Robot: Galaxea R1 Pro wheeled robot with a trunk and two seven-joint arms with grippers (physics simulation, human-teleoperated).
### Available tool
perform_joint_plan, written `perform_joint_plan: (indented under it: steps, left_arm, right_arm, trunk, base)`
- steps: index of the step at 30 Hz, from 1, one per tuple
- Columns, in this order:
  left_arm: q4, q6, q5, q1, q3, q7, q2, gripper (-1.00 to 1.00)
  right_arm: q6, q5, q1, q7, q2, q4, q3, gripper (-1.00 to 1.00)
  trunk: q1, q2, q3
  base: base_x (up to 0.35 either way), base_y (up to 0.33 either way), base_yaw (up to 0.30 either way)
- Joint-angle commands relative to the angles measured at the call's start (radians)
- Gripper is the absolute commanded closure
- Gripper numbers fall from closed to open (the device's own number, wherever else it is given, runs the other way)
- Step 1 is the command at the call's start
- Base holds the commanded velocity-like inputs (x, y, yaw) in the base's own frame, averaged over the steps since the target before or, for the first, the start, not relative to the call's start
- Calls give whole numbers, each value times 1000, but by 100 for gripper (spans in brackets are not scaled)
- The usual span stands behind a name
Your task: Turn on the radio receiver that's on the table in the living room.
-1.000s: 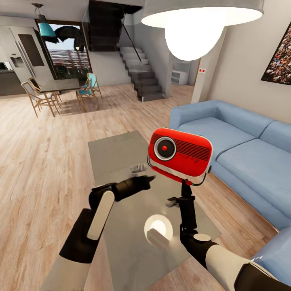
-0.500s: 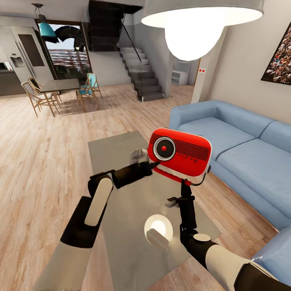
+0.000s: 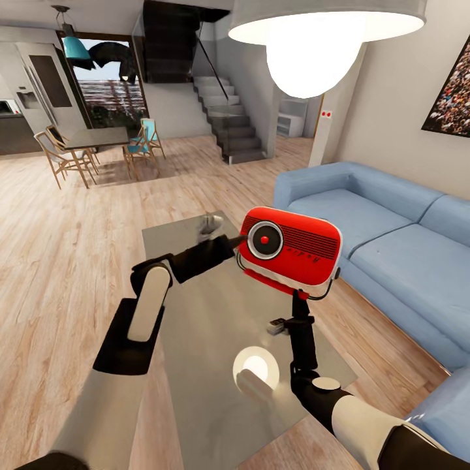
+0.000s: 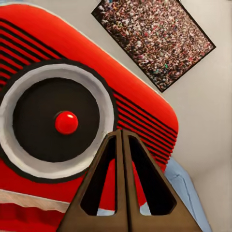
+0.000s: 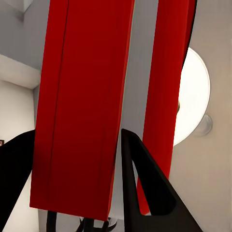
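Note:
The red radio receiver [image 3: 294, 245] hangs tilted in the air above the long glossy table [image 3: 183, 245], held from below by my right gripper [image 3: 300, 299], which is shut on its underside. In the right wrist view the radio's red body [image 5: 82, 96] sits between the dark fingers [image 5: 145, 193]. My left gripper [image 3: 240, 242] is shut, its tip at the left rim of the round dial [image 3: 264, 239]. The left wrist view has the closed fingertips [image 4: 121, 134] just right of the dial's red centre [image 4: 66, 122], with the slatted grille [image 4: 145, 116] behind.
A blue sectional sofa [image 3: 391, 241] runs along the table's right side. A white pendant lamp [image 3: 313, 39] hangs overhead and is mirrored on the tabletop [image 3: 256, 365]. A dining table with wooden chairs [image 3: 98, 140] and stairs [image 3: 228, 124] stand far back. A framed crowd photo [image 3: 450, 91] hangs on the right wall.
My left arm has risen and reached forward, bringing its shut tip from below-left of the radio up to the dial's rim. The radio and right arm have held still.

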Motion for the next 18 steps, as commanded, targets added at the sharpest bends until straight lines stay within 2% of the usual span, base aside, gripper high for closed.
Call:
perform_joint_plan:
  steps: [1,4,7,14,18]
  left_arm:
    - [2,0,-1,-1,12,2,0,100]
    - [9,-1,-4,-2,70,10,0,100]
    - [27,-1,-5,-3,105,16,0,100]
    - [62,-10,-6,-3,120,19,0,100]
    - [119,-14,-5,-3,129,18,0,100]
  right_arm:
    - [-1,3,0,0,0,0,1,100]
    - [-2,3,0,0,0,1,1,100]
    - [-2,3,0,0,0,1,1,100]
    - [-2,3,0,0,0,1,1,100]
    - [-2,2,0,0,0,1,1,100]
  trunk:
    - [0,0,0]
    - [0,0,0]
    - [0,0,0]
    - [0,0,0]
    - [0,0,0]
  base:
    - [0,0,0]
    - [0,0,0]
    - [0,0,0]
    - [0,0,0]
    - [0,0,0]
